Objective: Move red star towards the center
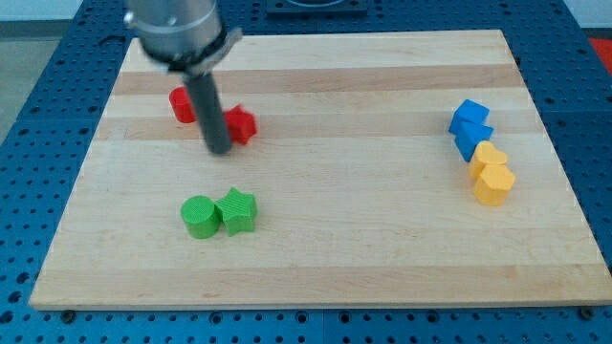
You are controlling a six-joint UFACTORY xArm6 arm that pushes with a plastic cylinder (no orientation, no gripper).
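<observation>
A red block (241, 124), partly hidden by the rod and likely the red star, lies at the upper left of the wooden board (316, 248). A second red block (180, 104) lies to its left, behind the rod. My tip (219, 150) stands just left of and touching or nearly touching the first red block, between the two red ones. The rod hides the blocks' inner edges, so their exact shapes are hard to make out.
A green cylinder (200, 216) and a green star (238, 210) sit together below my tip. At the view's right, two blue blocks (470, 127) stand above two yellow blocks (492, 175). Blue pegboard surrounds the board.
</observation>
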